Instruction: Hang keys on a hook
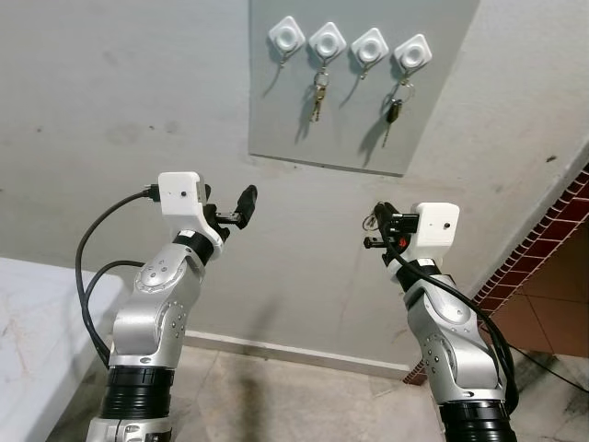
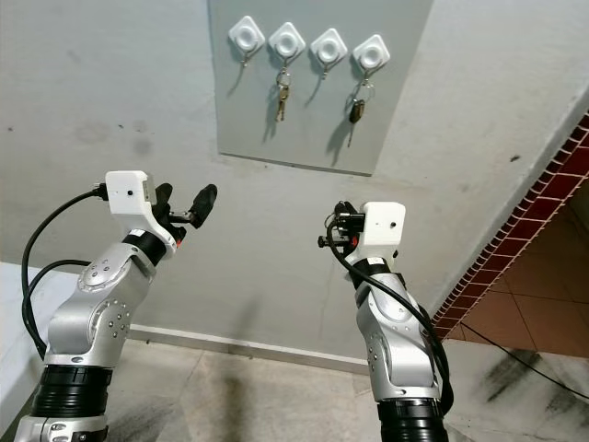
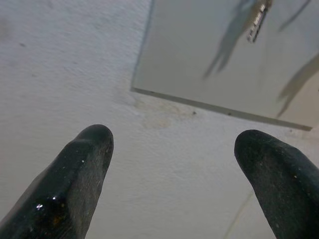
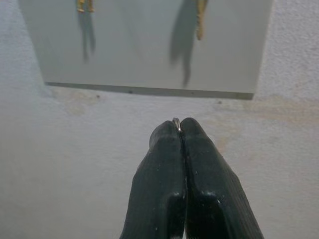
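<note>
Right gripper [image 4: 180, 128] below the grey panel [image 1: 442, 110], fingers clamped on a key ring [image 4: 176, 121] by its edge; left gripper [image 3: 174, 149] fingers apart, empty. Risks slipping out on the rise toward a free hook [image 1: 286, 39].

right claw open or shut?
Shut. The right claw has its black fingers pressed together, with a small metal key ring pinched at their tips.

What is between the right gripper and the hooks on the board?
Bare wall, then the grey board's lower part and the hanging keys. The right gripper, pinching a key ring, is below the hooks; the left eye view shows this.
</note>
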Controlling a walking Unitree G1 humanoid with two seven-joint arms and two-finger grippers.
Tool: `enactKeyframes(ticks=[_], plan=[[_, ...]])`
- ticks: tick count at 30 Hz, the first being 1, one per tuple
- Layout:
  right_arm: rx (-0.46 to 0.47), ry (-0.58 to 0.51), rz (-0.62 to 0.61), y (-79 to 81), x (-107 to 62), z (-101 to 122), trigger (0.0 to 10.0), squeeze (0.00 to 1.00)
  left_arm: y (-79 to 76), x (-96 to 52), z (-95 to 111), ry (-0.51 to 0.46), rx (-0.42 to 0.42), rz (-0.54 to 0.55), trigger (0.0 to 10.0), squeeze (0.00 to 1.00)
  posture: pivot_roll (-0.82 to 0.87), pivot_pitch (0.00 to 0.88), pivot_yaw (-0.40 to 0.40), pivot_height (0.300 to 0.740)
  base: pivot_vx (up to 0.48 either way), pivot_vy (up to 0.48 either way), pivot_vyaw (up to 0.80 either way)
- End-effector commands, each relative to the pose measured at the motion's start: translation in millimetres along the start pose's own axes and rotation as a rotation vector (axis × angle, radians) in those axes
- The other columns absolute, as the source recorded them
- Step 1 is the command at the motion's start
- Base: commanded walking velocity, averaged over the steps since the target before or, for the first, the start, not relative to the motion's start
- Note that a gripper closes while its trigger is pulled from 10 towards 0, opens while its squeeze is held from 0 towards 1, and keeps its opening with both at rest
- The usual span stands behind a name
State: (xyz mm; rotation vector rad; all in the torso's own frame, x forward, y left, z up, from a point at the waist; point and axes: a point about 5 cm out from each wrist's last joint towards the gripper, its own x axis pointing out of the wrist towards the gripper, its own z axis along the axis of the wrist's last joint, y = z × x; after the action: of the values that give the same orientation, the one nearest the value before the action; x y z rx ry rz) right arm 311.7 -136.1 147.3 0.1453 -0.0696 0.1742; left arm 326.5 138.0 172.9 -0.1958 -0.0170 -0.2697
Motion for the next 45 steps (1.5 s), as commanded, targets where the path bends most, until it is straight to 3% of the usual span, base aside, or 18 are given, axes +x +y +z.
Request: enactKeyframes(ticks=[1,10,20,27,45], plan=[[-0.008,-0.032,-0.011,-3.8,0.6,6,10.0,0.0,-5.8,3.3,3,-0.008,0.038,-0.029,10.0,0.0,0.01,0.0,-0.051,0.732,0.0,0.0,0.0],[-0.053,-0.109,0.048,2.8,8.4,19,10.0,0.0,-8.7,6.3,5,0.003,0.091,-0.086,10.0,0.0,-0.02,0.0,-0.009,0.732,0.0,0.0,0.0],[0.021,-0.166,0.111,8.6,16.5,29,10.0,0.0,-30.8,9.6,4,-0.001,0.129,-0.221,10.0,0.0,-0.01,0.0,-0.003,0.732,0.0,0.0,0.0],[-0.015,-0.232,0.141,12.9,32.8,47,10.0,0.0,-41.0,16.6,11,-0.029,0.156,-0.271,10.0,0.0,-0.01,0.0,-0.013,0.732,0.0,0.0,0.0],[0.004,-0.345,0.238,31.9,59.6,82,10.0,0.0,-42.1,29.7,35,-0.088,0.159,-0.296,10.0,0.0,-0.01,0.0,-0.031,0.732,0.0,0.0,0.0]])
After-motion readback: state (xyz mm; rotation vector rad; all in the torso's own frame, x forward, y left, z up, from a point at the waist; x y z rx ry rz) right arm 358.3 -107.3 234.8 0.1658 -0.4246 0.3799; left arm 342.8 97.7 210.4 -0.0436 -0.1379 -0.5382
